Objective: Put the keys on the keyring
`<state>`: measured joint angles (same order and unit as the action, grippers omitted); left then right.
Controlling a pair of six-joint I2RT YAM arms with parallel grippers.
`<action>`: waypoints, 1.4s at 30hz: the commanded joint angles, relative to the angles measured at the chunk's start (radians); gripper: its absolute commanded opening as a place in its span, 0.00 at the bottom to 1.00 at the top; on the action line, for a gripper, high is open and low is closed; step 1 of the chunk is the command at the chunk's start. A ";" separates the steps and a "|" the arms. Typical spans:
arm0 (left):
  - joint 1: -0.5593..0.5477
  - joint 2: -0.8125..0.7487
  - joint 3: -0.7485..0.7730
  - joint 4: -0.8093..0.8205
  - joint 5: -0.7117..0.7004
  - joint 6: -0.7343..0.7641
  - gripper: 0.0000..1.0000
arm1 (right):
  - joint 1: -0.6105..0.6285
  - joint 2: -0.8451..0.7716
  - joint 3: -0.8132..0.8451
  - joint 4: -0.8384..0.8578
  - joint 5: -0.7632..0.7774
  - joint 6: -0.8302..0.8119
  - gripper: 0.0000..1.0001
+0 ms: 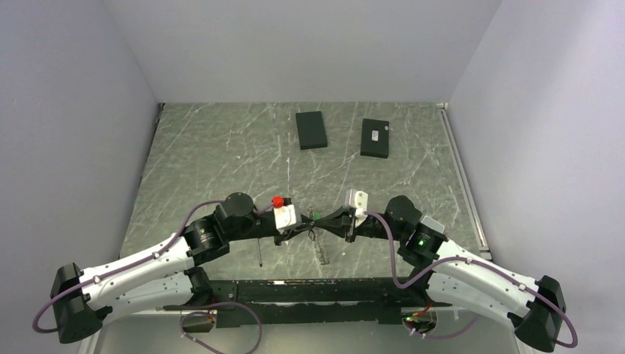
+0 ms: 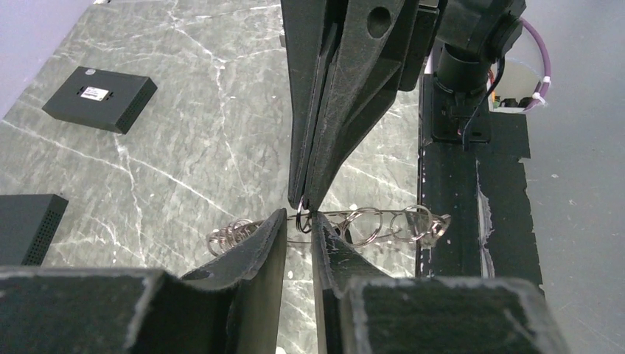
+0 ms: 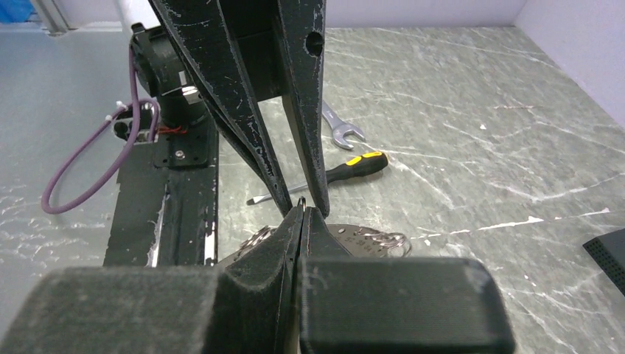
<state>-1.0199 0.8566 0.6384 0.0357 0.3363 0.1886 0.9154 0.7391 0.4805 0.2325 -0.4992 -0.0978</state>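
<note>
Grey metal keyring (image 2: 301, 212), thin-edged with a small green tag (image 1: 315, 216), is held where the two claw tips meet, near the front edge of the marbled grey-green tabletop (image 1: 221, 147). The right claw (image 3: 302, 210) is pressed tight on the ring's wire. The left claw (image 2: 299, 221) stands slightly parted, its fingers straddling the same spot. A string of small silver rings (image 2: 383, 225) trails just beside. Further off lie a black-and-yellow screwdriver (image 3: 346, 169) and a silver wrench (image 3: 340, 133). No key can be made out.
</note>
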 commanded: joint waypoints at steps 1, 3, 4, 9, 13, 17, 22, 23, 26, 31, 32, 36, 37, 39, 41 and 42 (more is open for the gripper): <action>0.008 0.014 0.020 0.096 0.058 -0.005 0.22 | 0.017 -0.018 0.032 0.101 -0.037 -0.005 0.00; 0.013 0.015 0.013 0.114 0.076 -0.008 0.16 | 0.018 -0.018 0.029 0.105 -0.040 -0.003 0.00; 0.015 0.015 0.009 0.124 0.089 -0.010 0.11 | 0.019 -0.018 0.028 0.107 -0.042 -0.002 0.00; 0.025 0.014 -0.011 0.156 0.116 -0.016 0.00 | 0.022 -0.018 0.026 0.114 -0.042 0.003 0.00; 0.029 0.011 0.000 0.118 0.083 -0.026 0.00 | 0.022 -0.016 0.025 0.115 -0.024 0.018 0.00; 0.030 -0.002 0.004 0.088 0.063 -0.041 0.00 | 0.022 -0.005 0.033 0.106 -0.020 0.024 0.01; 0.030 -0.020 -0.019 0.097 0.052 -0.057 0.00 | 0.022 0.009 0.040 0.096 -0.006 0.029 0.02; 0.030 -0.020 -0.023 0.098 0.047 -0.060 0.00 | 0.022 0.012 0.040 0.094 -0.003 0.030 0.02; 0.030 -0.020 -0.032 0.110 0.039 -0.070 0.00 | 0.022 0.014 0.036 0.099 0.009 0.027 0.00; 0.030 -0.037 -0.033 0.073 0.006 -0.102 0.46 | 0.022 0.007 0.026 0.092 0.060 0.019 0.00; 0.030 -0.056 -0.033 0.054 -0.006 -0.115 0.62 | 0.022 0.002 0.019 0.097 0.070 0.021 0.00; 0.030 -0.153 -0.067 0.010 -0.094 -0.222 0.90 | 0.022 -0.010 0.005 0.102 0.126 0.035 0.00; 0.030 -0.179 -0.080 0.005 -0.125 -0.266 0.91 | 0.022 -0.013 0.004 0.103 0.132 0.036 0.00; 0.030 -0.222 -0.099 -0.022 -0.188 -0.341 0.86 | 0.022 -0.020 -0.003 0.110 0.135 0.039 0.00; 0.030 -0.245 -0.100 -0.095 -0.307 -0.417 0.80 | 0.022 -0.028 -0.009 0.117 0.135 0.042 0.00; 0.030 -0.248 -0.091 -0.141 -0.367 -0.465 0.78 | 0.022 -0.033 -0.018 0.126 0.136 0.047 0.00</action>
<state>-0.9882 0.6373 0.5457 0.0090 0.1791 -0.0673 0.9371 0.7403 0.4767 0.2436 -0.3935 -0.0662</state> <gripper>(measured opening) 0.815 0.010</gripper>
